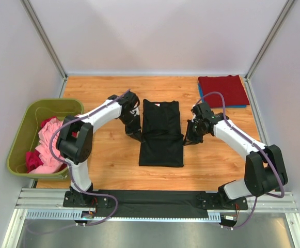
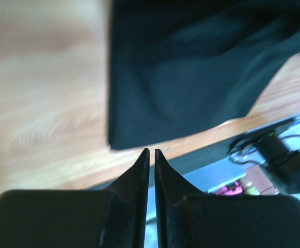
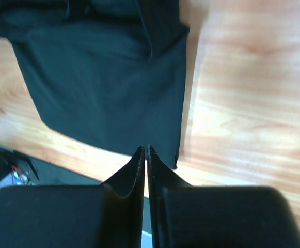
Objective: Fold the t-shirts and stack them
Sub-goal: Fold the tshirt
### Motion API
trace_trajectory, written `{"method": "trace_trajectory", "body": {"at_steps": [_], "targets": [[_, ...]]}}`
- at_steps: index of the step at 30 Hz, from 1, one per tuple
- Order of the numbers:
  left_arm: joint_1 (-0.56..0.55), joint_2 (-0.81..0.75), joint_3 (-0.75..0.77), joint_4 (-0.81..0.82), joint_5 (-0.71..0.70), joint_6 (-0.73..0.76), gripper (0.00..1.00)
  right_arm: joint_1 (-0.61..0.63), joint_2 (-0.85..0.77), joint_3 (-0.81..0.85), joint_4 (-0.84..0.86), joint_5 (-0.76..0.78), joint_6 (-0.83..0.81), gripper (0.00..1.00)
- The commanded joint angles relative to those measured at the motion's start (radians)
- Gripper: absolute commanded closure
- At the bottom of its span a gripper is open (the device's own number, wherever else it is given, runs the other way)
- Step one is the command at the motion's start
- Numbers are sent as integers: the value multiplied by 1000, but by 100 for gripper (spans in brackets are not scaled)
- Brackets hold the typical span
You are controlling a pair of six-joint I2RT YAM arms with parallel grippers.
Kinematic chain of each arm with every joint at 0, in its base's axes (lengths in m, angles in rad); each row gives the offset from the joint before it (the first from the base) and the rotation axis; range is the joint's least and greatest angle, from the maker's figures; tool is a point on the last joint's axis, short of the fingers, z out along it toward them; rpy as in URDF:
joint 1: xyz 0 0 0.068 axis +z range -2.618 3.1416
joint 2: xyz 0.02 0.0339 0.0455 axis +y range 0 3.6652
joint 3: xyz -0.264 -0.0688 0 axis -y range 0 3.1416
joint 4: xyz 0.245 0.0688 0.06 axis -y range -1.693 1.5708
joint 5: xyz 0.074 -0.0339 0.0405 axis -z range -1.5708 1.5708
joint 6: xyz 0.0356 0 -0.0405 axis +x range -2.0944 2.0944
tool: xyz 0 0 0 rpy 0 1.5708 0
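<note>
A black t-shirt (image 1: 161, 133) lies flat in the middle of the table as a long narrow strip, sleeves folded in. It also shows in the left wrist view (image 2: 191, 72) and the right wrist view (image 3: 103, 77). My left gripper (image 1: 135, 135) hovers just left of the shirt, shut and empty (image 2: 151, 151). My right gripper (image 1: 189, 140) hovers just right of the shirt, shut and empty (image 3: 144, 148). A folded dark red t-shirt (image 1: 223, 90) lies on a blue one (image 1: 237, 106) at the far right corner. Pink and magenta shirts (image 1: 46, 147) fill the bin.
An olive-green plastic bin (image 1: 28, 124) stands at the left edge of the table. White walls close in the back and sides. A black strip and metal rail (image 1: 155, 199) run along the near edge by the arm bases.
</note>
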Motion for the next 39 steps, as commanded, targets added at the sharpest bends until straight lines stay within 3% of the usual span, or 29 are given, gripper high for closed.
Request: {"method": "trace_trajectory", "body": {"at_steps": [1,11,21,25,29,35,39], "targets": [[1,90,126,-29,-34,0,87,2,67,47,25,71,-23,97],[1,256,249,-34,-28,-50,90,2,189,98,189,94,-28,100],[11,345,396,-81,-129,-78,87,2,345,225,197,149,-53,100],[52,398,516,-141,-166,-102,87,-7,383,326,205,163,-65,100],[107,372,519,-134,-224,-150,85,-10,397,394,151,201,-59,99],[129,264,438,-25,-186,-64,73,-16,358,351,128,223,-114,89],[127,219,351,17,-136,-15,66,-36,348,332,122,126,-158,77]]}}
